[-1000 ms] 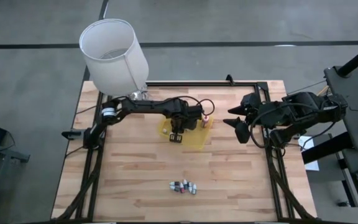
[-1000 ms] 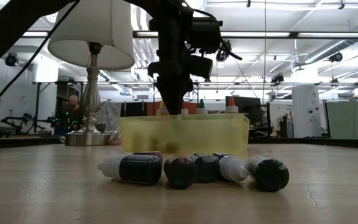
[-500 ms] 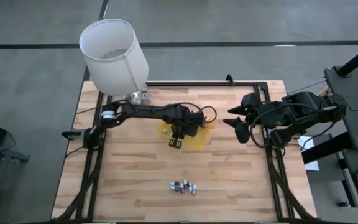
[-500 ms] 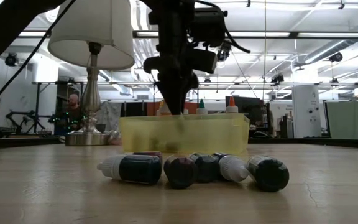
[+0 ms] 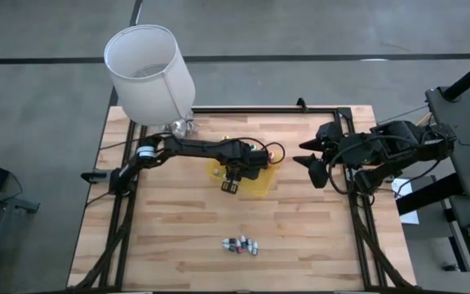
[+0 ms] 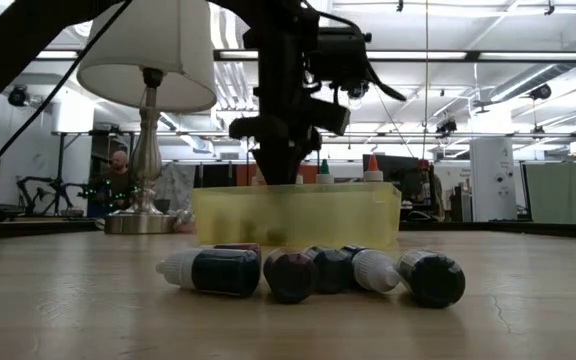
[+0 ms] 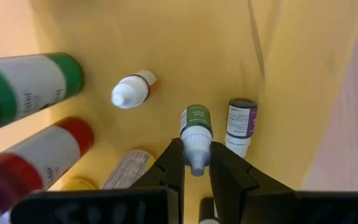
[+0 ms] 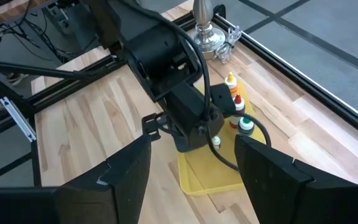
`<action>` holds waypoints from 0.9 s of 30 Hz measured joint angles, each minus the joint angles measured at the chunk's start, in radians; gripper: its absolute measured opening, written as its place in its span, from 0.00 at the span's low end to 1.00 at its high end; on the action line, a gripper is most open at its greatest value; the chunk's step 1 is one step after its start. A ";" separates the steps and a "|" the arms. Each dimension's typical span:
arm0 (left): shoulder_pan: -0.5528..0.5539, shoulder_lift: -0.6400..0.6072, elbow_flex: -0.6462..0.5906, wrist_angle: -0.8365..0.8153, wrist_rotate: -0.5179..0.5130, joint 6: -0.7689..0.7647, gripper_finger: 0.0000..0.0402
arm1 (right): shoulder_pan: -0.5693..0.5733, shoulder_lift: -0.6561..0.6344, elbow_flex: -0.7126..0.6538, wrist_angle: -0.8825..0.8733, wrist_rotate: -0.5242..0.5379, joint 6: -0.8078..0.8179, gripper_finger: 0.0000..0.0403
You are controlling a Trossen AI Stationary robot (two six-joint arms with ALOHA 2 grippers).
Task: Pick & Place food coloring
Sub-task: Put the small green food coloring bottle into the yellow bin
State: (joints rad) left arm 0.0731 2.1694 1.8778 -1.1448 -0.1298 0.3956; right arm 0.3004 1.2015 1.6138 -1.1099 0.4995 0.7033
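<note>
Fingers of the left gripper (image 7: 196, 171) clench a green-labelled vial (image 7: 196, 127) inside the yellow tray (image 5: 259, 186). Right gripper (image 5: 310, 161) waits beside the tray, fingers released.

Even bright overhead light, ceiling strip lights (image 6: 468, 57) glaring in low view, near bottles (image 7: 23, 84) blurred at left wrist

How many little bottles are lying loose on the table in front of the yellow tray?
5 little bottles show plainly, side by side in one cluster on the table, before the yellow tray; a sixth may hide behind the leftmost.
</note>
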 joint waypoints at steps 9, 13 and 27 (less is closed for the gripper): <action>0.001 0.026 -0.001 -0.002 -0.019 0.022 0.07 | 0.000 0.000 0.000 0.000 0.000 0.000 0.56; 0.002 0.044 0.000 -0.017 -0.019 0.019 0.07 | 0.000 0.000 0.000 0.000 0.000 0.000 0.56; 0.002 0.054 0.008 -0.026 -0.018 0.014 0.12 | 0.000 0.000 0.000 0.000 -0.001 -0.005 0.56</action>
State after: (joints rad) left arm 0.0753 2.2234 1.8854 -1.1710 -0.1478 0.4091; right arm 0.3004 1.2014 1.6138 -1.1099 0.4987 0.6987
